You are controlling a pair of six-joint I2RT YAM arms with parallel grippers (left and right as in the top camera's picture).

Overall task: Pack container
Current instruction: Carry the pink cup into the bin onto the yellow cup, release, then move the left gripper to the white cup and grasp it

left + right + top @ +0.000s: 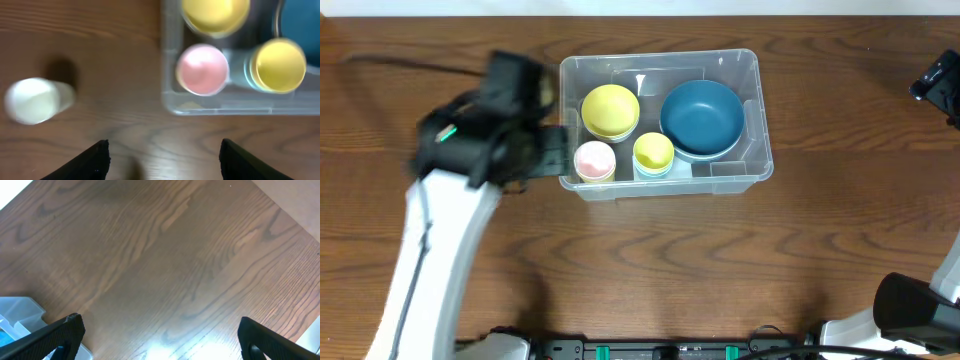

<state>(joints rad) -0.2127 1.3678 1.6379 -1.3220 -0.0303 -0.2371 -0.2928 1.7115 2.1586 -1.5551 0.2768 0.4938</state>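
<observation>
Left end effector point(164, 152) wide open, empty. Container point(240, 106), ahead-right: rigid, light, slick plastic; likely best gripped at rim.

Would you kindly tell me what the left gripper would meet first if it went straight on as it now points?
Probably bare brown wooden table, in the gap between the small white cup and the large clear plastic container. The open left gripper frames only wood there, though depth is unclear.
</observation>
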